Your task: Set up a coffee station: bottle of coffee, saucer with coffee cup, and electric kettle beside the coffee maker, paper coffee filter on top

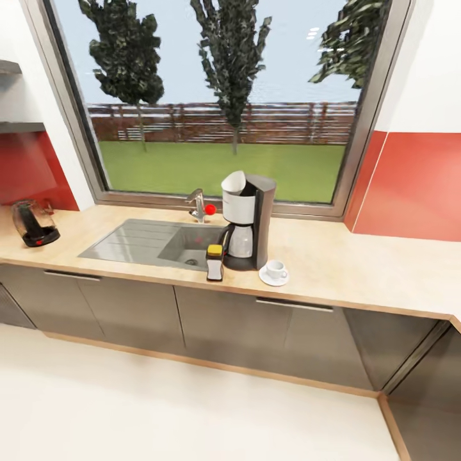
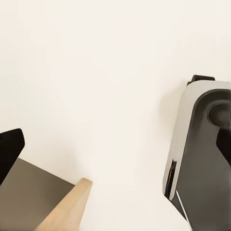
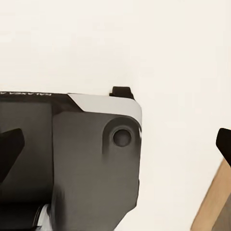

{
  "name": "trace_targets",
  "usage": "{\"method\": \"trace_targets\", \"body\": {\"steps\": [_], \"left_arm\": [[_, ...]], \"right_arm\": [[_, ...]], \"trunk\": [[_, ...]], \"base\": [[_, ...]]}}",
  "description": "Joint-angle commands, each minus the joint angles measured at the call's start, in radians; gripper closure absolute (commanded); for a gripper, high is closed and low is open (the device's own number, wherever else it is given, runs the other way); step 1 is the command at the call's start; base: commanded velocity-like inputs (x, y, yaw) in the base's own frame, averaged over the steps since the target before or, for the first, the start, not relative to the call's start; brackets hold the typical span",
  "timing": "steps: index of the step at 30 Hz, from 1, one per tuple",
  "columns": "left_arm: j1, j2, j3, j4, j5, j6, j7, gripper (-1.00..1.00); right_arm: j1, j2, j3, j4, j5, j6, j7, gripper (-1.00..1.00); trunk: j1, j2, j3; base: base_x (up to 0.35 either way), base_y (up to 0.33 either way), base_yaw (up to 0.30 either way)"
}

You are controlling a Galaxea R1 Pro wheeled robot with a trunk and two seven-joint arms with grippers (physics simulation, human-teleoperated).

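The coffee maker [image 1: 251, 221] stands on the kitchen countertop [image 1: 358, 262] just right of the sink. A white paper coffee filter [image 1: 234, 182] sits on top of it. The bottle of coffee [image 1: 214, 262], black with a yellow cap, stands close against its front left. To its right lies the saucer [image 1: 264, 278] with the coffee cup [image 1: 276, 269] on it. The electric kettle [image 1: 33, 223] stands far left on the counter. My left gripper [image 2: 115, 149] and right gripper [image 3: 115, 144] are open and empty, both pointing down at pale floor.
A steel sink [image 1: 141, 240] with a faucet [image 1: 197, 205] and a red knob [image 1: 210, 209] lies under the window. Grey cabinets [image 1: 256, 333] run below, turning a corner at the right. Wall shelves [image 1: 19, 127] hang at far left. The robot's grey base [image 3: 96, 159] is in both wrist views.
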Motion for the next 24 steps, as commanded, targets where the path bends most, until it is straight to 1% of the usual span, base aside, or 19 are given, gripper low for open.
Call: {"method": "trace_targets", "body": {"steps": [1,16,21,23,24], "left_arm": [[-0.001,0.0,0.006,0.001,-0.003,-0.004,0.001,-1.0],[-0.008,-0.003,0.006,-0.014,-0.005,-0.012,0.001,-1.0],[-0.004,-0.025,0.008,-0.009,-0.004,-0.014,0.0,-1.0],[-0.004,-0.046,0.005,-0.011,-0.008,-0.016,0.002,-1.0],[-0.004,-0.051,0.003,-0.012,-0.01,-0.017,0.002,-1.0]], "right_arm": [[0.0,0.0,0.001,-0.002,0.004,0.007,-0.004,-1.0],[0.0,-0.004,0.003,-0.002,0.007,0.008,-0.005,-1.0],[0.0,-0.007,0.003,-0.002,0.007,0.01,-0.007,-1.0],[0.0,-0.008,0.002,-0.003,0.006,0.01,-0.007,-1.0],[0.0,-0.009,0.002,-0.003,0.006,0.01,-0.007,-1.0]], "trunk": [[0.0,-0.002,-0.003],[0.0,-0.002,-0.018],[0.0,-0.002,-0.022],[0.0,-0.002,-0.023],[0.0,-0.002,-0.024]], "base": [[0.0,0.0,0.224],[0.0,0.0,0.23],[0.0,0.0,0.242],[0.0,0.0,0.256],[0.0,0.0,0.261]]}}
